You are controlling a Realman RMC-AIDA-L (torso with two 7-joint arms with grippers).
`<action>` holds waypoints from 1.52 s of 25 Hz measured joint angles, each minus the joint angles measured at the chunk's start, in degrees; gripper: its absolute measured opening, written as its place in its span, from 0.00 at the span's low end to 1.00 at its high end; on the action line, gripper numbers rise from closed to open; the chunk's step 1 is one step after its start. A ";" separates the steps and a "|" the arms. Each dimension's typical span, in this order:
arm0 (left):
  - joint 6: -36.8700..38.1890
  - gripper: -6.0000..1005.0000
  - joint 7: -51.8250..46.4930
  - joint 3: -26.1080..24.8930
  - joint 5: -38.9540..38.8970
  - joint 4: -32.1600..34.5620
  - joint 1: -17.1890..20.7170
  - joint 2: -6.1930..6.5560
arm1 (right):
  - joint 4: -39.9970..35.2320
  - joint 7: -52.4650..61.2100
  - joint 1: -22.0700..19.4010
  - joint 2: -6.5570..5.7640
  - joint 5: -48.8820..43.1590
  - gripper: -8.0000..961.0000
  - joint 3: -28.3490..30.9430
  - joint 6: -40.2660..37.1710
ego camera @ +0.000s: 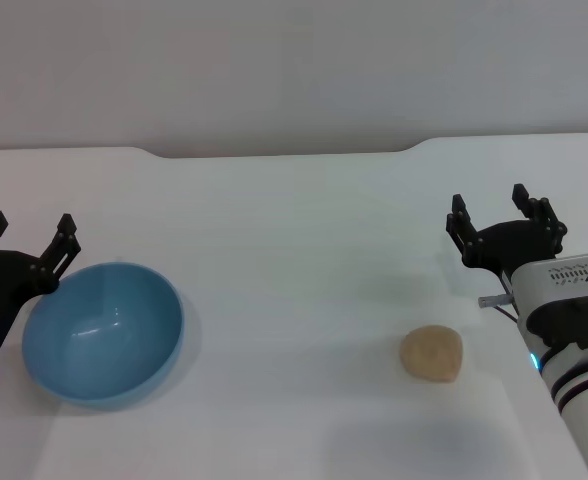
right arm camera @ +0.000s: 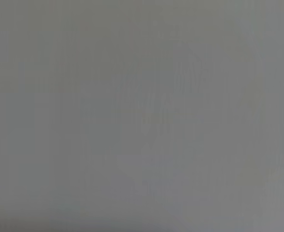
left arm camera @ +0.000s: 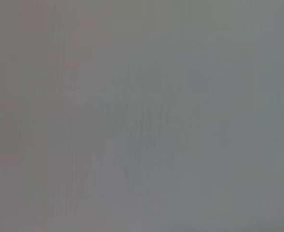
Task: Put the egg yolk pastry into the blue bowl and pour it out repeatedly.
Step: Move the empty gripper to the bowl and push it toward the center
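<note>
Right claw [ego camera: 494, 218] gapes beyond lumpy matte pastry [ego camera: 433, 354]; glossy bowl [ego camera: 104, 334].

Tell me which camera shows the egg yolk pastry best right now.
The head view: the egg yolk pastry lies in plain sight on the white table, near the right gripper. Both wrist views show only blank grey, no pastry.

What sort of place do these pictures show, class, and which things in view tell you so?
Probably a robot test bench rather than a kitchen: a bare white table against a plain wall, holding only a blue bowl and an egg yolk pastry, with the open left hand and right hand flanking them.
</note>
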 joint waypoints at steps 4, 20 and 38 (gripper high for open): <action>0.00 0.84 0.06 0.00 0.00 -0.12 0.00 0.00 | 0.00 0.00 -0.05 0.00 0.00 0.72 0.00 0.00; -2.11 0.84 0.13 -0.55 0.00 -0.17 -0.03 -0.09 | -0.09 0.75 -0.19 0.06 0.00 0.72 0.01 0.00; -0.80 0.84 -0.43 -3.95 0.05 1.15 -2.43 0.69 | 0.59 0.88 -0.22 -0.05 0.00 0.73 2.13 5.34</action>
